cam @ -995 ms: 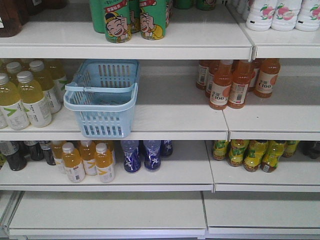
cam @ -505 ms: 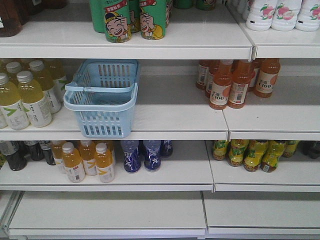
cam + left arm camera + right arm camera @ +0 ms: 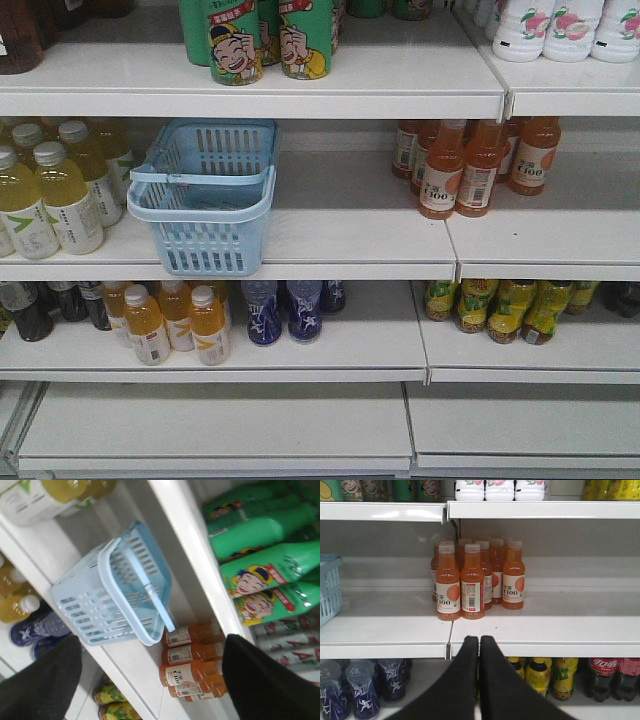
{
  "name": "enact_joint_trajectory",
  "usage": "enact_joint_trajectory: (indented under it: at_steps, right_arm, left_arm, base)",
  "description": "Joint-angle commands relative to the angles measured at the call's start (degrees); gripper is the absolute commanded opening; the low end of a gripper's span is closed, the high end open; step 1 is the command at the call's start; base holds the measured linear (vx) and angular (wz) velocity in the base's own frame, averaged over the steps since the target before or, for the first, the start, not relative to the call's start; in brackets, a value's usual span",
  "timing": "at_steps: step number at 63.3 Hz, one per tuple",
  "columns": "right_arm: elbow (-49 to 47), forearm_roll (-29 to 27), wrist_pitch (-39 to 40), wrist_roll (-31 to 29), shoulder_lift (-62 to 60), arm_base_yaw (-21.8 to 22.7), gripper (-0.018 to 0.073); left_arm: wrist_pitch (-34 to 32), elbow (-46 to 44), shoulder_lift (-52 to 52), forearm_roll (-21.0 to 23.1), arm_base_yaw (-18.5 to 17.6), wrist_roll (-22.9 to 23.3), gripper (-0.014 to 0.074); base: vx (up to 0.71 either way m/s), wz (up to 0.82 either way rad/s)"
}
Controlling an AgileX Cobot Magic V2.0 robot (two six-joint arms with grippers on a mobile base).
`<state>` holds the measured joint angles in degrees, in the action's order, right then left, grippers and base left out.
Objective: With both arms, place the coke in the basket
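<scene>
While the coke (image 3: 601, 676) is standing untouched on the lower shelf (image 3: 600, 702), the task is showing no completed step: nothing is being gripped, and the basket (image 3: 205, 195) is sitting on the middle shelf with its interior appearing empty in both the front view and the left wrist view. Grasp, lift, transfer and release are all remaining. The right gripper (image 3: 479, 639) is presenting its fingers pressed together with nothing between them, and it is pointing at the orange bottles (image 3: 470, 580) on the tier above the coke. The coke is lying low and well to the right of that gripper, just beyond the yellow-capped bottles (image 3: 540, 677). A second red-labelled bottle is standing beside it at the frame edge; it is probably the same product, but the crop is preventing confirmation. The left gripper (image 3: 152, 639) is showing its fingers spread wide, empty, and facing the basket from a tilted angle, with the hoop handle (image 3: 145, 587) lying across the rim. No coke is appearing in the left wrist view. Neither arm is appearing in the front view.
</scene>
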<state>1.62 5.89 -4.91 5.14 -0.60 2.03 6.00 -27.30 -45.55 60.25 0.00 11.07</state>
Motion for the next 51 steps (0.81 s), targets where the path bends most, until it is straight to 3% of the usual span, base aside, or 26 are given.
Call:
enact_joint_trajectory:
  at_steps: [1, 8, 24, 37, 51]
  right_arm:
    - [0.6, 0.5, 4.1, -0.3, -1.1, 0.2, -0.0008]
    - [0.6, 0.5, 4.1, -0.3, -1.1, 0.2, -0.0008]
    - [0.6, 0.5, 4.1, -0.3, -1.1, 0.2, -0.0008]
    - [0.6, 0.5, 4.1, -0.3, -1.1, 0.2, -0.0008]
    - [0.6, 0.5, 4.1, -0.3, -1.1, 0.2, -0.0008]
  left_arm:
    - [-2.1, -3.3, -5.5, 8.3, -0.2, -1.1, 0.0559]
    - [1.2, -8.5, -12.6, 11.8, -0.2, -1.5, 0.0559]
    - [8.1, -23.3, -28.1, 12.5, -0.2, -1.1, 0.0559]
    - [12.2, -30.6, -38.2, 22.3, -0.2, -1.5, 0.0559]
    - [14.3, -35.1, -46.2, 25.5, -0.2, -1.6, 0.0559]
  base:
    - [0.00, 0.00]
    - [0.00, 0.00]
    - [0.00, 0.00]
    - [0.00, 0.00]
    - [0.00, 0.00]
